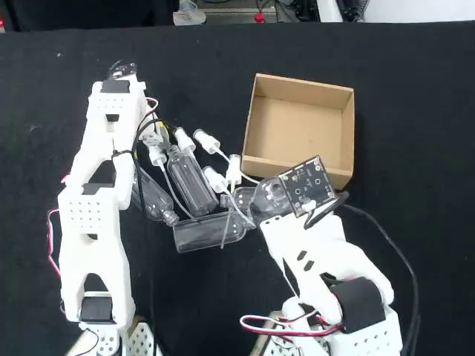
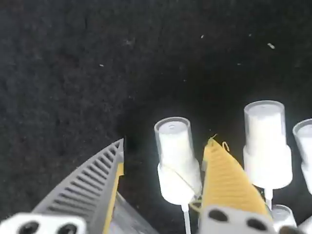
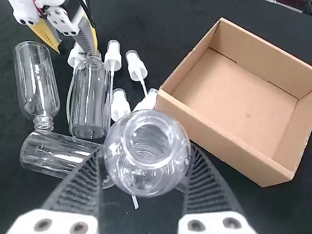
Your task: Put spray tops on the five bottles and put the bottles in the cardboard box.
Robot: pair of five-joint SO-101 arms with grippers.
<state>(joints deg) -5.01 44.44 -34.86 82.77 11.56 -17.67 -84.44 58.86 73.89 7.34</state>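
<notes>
High cam: fixed, steep look-down on the whole table [image 1: 415,81], arm bases at 6 o'clock. Left wrist cam: very close on spray tops [image 2: 176,161], facing the tabletop. Right wrist cam: higher up, looks past a bottle [image 3: 146,151]; shares cardboard box [image 3: 243,92] with high cam.

Left pincer [image 2: 165,144] spread wide; right pincer [image 3: 146,161] clamps a bottle [image 3: 145,139]

Centre frame, right arm's wrist [image 1: 308,185] covers most of the held bottle [image 1: 266,197]; one spray top [image 2: 305,148] clipped at the edge.
</notes>
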